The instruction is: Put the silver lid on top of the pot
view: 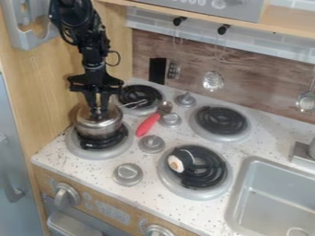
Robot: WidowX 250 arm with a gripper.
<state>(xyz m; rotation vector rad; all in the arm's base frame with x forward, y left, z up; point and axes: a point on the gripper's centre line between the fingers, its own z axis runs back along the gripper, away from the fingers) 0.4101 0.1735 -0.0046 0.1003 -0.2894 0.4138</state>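
My gripper (98, 114) hangs straight down over the front-left burner (76, 151), at the middle of the silver lid (112, 113). The lid's shiny surface shows around it, at the top of the metal pot (100, 130). The pot stands upright on the black coil, with a thin wire handle (134, 104) out to the right. The gripper hides the centre of the lid, and I cannot tell whether the lid's rim is fully seated.
A red-handled spoon (148, 125) lies right of the pot among grey knobs (151, 144). A black-wrapped toy sushi roll rests on the front-right burner. The sink (271, 193) is at the right; a wooden wall (46, 87) stands left of the pot.
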